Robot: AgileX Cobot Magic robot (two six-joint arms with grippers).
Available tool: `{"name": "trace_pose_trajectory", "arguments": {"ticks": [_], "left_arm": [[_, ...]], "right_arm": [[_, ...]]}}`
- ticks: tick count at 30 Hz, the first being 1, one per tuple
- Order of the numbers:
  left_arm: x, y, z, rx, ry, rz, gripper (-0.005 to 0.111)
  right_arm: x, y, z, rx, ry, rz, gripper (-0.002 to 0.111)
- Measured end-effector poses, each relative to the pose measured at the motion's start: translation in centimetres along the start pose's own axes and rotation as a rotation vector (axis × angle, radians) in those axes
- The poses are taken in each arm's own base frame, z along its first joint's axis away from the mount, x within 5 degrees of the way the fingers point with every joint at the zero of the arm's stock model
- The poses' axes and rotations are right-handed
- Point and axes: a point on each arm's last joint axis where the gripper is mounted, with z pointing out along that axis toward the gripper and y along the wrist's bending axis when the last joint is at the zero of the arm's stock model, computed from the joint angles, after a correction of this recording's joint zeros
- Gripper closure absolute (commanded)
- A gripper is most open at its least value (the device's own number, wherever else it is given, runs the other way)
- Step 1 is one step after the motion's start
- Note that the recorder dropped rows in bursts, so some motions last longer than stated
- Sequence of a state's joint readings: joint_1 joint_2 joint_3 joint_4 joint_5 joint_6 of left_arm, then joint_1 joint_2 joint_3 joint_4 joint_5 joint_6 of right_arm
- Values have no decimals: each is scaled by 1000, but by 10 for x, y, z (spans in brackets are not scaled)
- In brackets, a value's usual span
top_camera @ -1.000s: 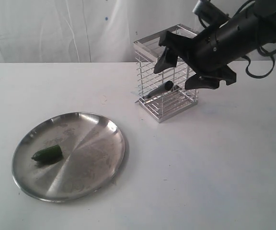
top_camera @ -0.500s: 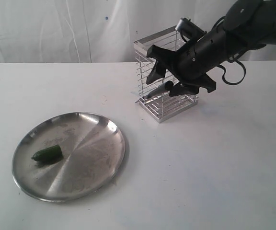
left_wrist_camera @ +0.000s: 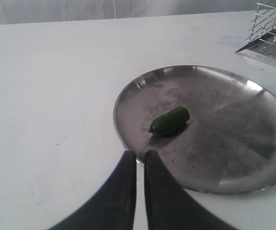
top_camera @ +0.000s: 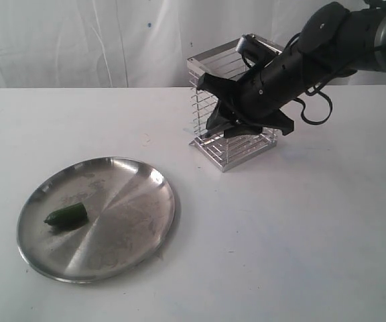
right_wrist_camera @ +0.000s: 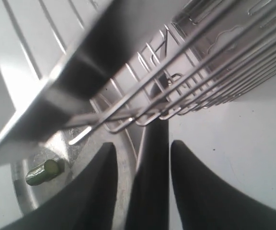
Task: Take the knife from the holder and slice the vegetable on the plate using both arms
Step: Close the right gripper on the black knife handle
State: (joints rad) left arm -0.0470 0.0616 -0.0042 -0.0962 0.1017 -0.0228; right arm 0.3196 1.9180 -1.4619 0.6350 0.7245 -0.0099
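Resting near the front-left corner of the white desk (top_camera: 300, 255), the plate (top_camera: 122, 231) carries the vegetable (top_camera: 66, 215), which lies on its side on the plate's left part with its long axis running roughly left to right. In the left wrist view the same vegetable (left_wrist_camera: 169, 120) sits near the plate's (left_wrist_camera: 234, 153) middle, touching the metal and apart from the rim. The left pincer (left_wrist_camera: 139, 165) hovers over the desk just outside the plate rim; its two dark fingers (left_wrist_camera: 123, 191) stand almost together, with only a thin slit between them and nothing in it. This pincer does not appear in the exterior view.

Farther back, toward the middle of the desk's rear edge, the holder (top_camera: 228, 144) stands upright on its base. The knife (top_camera: 214, 129) leans at a slant inside it, its blade tip poking out through the wire on the holder's left front side. The right arm (top_camera: 340, 33) reaches in from the rear-right corner, and the right pincer (top_camera: 228, 115) is pressed against the holder's front face at the knife. In the right wrist view the pincer's (right_wrist_camera: 143, 165) two fingers (right_wrist_camera: 198, 191) stand apart on either side of the knife handle (right_wrist_camera: 152, 158), close beside it; whether they touch it cannot be told. The holder's wire (right_wrist_camera: 186, 96) crosses just beyond the fingertips, and the vegetable (right_wrist_camera: 42, 172) shows small in the background on the plate (right_wrist_camera: 30, 199).
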Motion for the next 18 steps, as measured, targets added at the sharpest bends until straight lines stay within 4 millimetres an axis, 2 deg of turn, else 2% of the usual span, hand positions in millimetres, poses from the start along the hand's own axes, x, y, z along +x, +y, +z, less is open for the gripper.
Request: {"name": "trace_pose_trajectory", "arguments": {"ticks": [7,18], "left_arm": [[0,0,0,0,0,0,94],[0,0,0,0,0,0,94]], "right_arm": [[0,-3,0,31,0,-25,74],[-1,-2,-5,44,-10,-51,90]]}}
